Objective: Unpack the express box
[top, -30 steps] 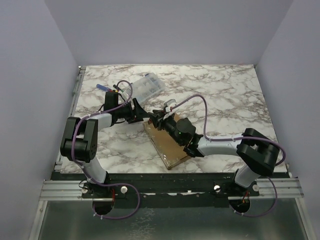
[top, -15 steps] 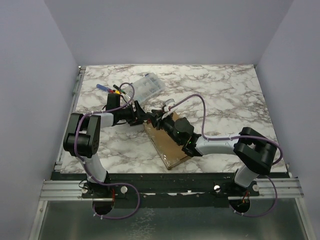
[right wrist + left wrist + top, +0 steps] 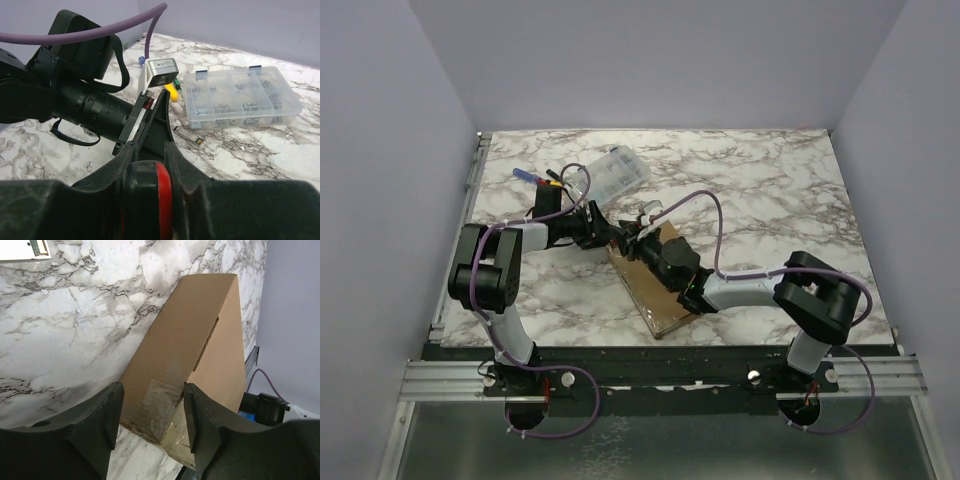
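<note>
The left gripper (image 3: 152, 395) has its fingers spread wide at the taped corner of the express box (image 3: 200, 340). For the right gripper (image 3: 150, 145), the fingers are nearly shut, most likely on something.

Lab test cell: plain walls (image 3: 650, 60), marble table (image 3: 770, 190), alu rail (image 3: 440, 378).

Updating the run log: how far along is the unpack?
Done: nothing that shows. The express box looks shut, with tape across its end.
In hand: the left gripper is open, its fingers straddling that taped end. The right gripper sits close against it above the same corner; it's nearly shut, most likely on something.
Left: open the lid and lift out the contents, which are hidden.
</note>
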Robot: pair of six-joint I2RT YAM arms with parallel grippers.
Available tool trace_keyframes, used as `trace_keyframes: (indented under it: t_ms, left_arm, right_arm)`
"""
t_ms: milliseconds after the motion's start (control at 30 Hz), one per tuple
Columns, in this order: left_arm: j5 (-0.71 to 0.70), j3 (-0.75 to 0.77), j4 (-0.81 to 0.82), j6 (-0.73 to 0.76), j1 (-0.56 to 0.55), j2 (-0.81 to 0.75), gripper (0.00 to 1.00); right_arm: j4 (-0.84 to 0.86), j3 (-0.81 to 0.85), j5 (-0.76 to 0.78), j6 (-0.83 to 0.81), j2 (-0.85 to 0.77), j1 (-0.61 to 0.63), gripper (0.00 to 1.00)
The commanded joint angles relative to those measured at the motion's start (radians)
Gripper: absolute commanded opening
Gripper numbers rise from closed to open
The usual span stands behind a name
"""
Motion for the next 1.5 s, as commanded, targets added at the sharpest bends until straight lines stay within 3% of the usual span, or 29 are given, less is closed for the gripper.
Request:
trace_keyframes:
  t_ms: [0, 1467]
  left_arm:
    - [-0.024, 0.015, -0.031, 0.041, -0.005, 0.029, 0.55]
    - [-0.041, 0.018, -0.061, 0.056, -0.006, 0.04, 0.49]
  right_arm:
    - [0.093, 0.039, 0.051, -0.027, 0.038, 0.018, 0.01]
    - [0.094, 0.062, 0.1, -0.04, 0.113, 0.05, 0.01]
